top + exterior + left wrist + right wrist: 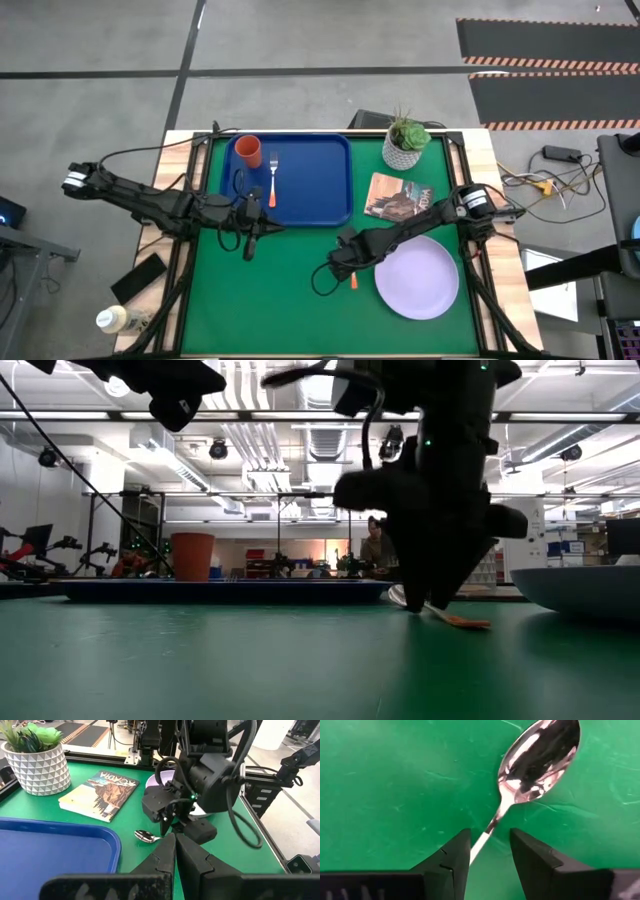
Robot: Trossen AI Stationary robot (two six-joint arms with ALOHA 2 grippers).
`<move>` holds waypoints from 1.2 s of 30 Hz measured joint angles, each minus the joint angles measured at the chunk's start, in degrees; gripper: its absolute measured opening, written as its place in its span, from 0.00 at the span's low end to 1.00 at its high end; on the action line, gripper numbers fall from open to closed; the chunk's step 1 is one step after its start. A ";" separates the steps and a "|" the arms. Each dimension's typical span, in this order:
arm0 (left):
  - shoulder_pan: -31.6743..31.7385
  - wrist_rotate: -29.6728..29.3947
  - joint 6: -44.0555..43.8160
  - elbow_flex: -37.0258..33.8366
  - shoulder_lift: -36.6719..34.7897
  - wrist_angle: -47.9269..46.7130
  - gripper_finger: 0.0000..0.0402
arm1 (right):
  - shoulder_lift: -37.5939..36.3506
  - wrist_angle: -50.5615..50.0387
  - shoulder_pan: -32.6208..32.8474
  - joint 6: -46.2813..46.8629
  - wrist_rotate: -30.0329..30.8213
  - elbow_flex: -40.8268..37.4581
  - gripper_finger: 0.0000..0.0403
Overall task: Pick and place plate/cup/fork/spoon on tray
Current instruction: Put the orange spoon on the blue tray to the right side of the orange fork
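The right gripper (490, 851) straddles the spoon (535, 762), fingers parted around its neck, seemingly not yet clamped. The plate (417, 277) lies at its 3 o'clock. The left gripper (252, 240), pinched closed and empty, hovers at the tray's (310, 200) 6 o'clock edge.

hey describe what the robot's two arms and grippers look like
Both arms are dark, near-black jointed links with black cables looped alongside and a pale silver band at each outer end. The left gripper and right gripper each carry two black, wedge-shaped fingers. A small green light glows on the right arm's wrist.
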 joint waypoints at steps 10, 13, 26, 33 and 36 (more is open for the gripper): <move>0.00 -0.09 0.05 0.00 0.00 0.00 0.00 | -0.31 4.07 0.04 -0.09 1.05 -3.61 0.21; 0.00 -0.43 0.09 0.00 0.00 -0.01 0.00 | -0.26 3.48 0.01 -1.37 1.03 -3.19 0.15; 0.00 -0.35 -0.02 0.00 0.02 -0.02 0.00 | -1.50 0.80 0.09 -3.53 -0.42 1.25 0.03; 0.00 -0.07 0.25 0.00 -0.55 -2.43 0.00 | -2.49 -7.46 -0.83 -5.28 -0.43 9.53 0.03; 0.00 -0.02 0.48 0.02 -1.45 -4.50 0.00 | -2.58 -9.84 -2.19 -5.43 -0.23 13.21 0.03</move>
